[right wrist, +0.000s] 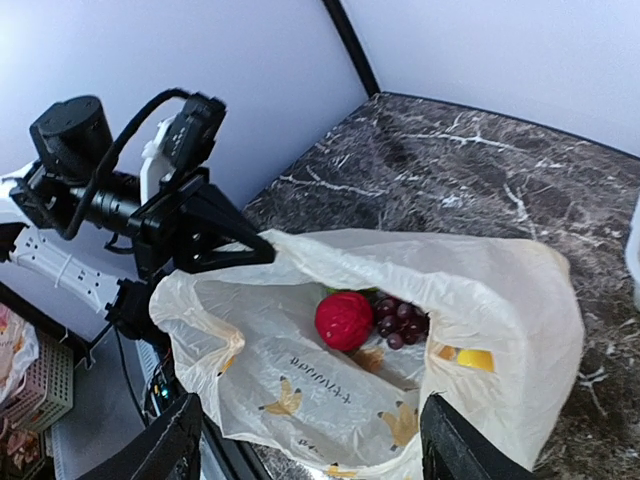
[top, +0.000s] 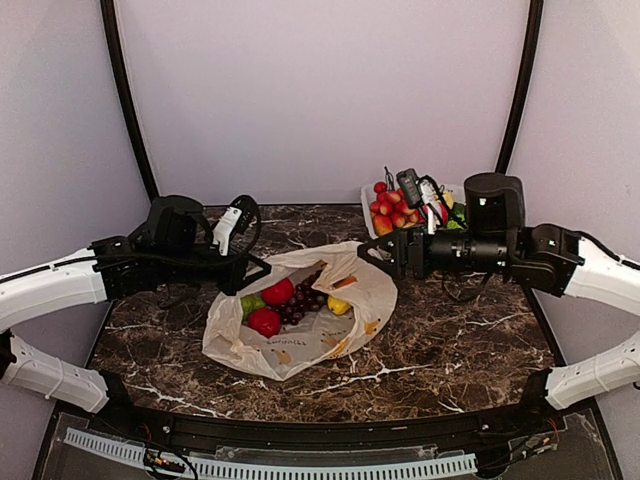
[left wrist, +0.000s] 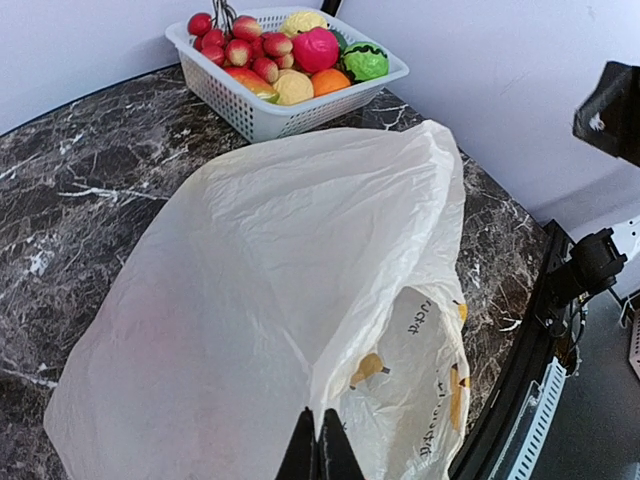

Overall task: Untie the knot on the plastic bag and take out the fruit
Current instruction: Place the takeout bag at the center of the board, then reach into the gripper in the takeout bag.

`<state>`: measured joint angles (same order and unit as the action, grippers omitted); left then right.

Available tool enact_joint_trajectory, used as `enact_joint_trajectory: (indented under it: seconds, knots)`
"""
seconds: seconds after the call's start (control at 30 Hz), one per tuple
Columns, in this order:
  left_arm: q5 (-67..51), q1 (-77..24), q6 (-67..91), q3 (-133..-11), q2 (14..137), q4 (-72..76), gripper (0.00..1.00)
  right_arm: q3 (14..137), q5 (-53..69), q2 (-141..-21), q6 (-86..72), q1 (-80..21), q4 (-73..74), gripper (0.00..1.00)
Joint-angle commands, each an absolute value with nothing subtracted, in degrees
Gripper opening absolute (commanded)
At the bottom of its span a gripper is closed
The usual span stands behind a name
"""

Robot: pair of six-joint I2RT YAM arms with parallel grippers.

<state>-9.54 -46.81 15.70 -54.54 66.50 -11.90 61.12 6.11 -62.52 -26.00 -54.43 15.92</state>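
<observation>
Down at the near side, the plastic bag (top: pixel 290 350) lies slumped on the marble table (top: pixel 450 350), its mouth gaping. The fruit (top: pixel 278 292) inside shows only in part, and in the left wrist view the film hides it altogether. The left gripper (top: pixel 260 270) reaches in level from the left, pinched tight on the bag's left rim. The right gripper (top: pixel 372 248) stretches in level from the right, its fingers (right wrist: pixel 180 445) spread wide over the right rim with their tips in view; whether they touch the film is unclear. Farther back, the right arm half hides the white basket (left wrist: pixel 260 115).
</observation>
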Motion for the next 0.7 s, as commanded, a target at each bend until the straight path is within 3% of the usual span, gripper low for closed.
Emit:
enact_joint_trajectory:
  seconds: [0.0,0.23,0.4,0.67]
  knots:
    - [-6.65,-47.11,20.47,-49.84,64.35,-8.58,0.01,57.99,5.29,-68.46,-27.64,-60.81,9.05,0.7]
    - [-6.55,-47.07,23.12,-45.75,61.47,-6.37,0.01,64.9,0.19,-85.03,-27.99,-68.86,7.78,0.66]
    - [-5.7,-47.16,24.68,-45.39,60.3,-6.0,0.01,69.14,-1.53,-95.53,-31.7,-69.2,4.3,0.61]
    - [-0.7,-47.17,24.45,-44.82,58.76,-8.59,0.01,77.5,-5.98,-107.69,-37.73,-68.68,4.36,0.61]
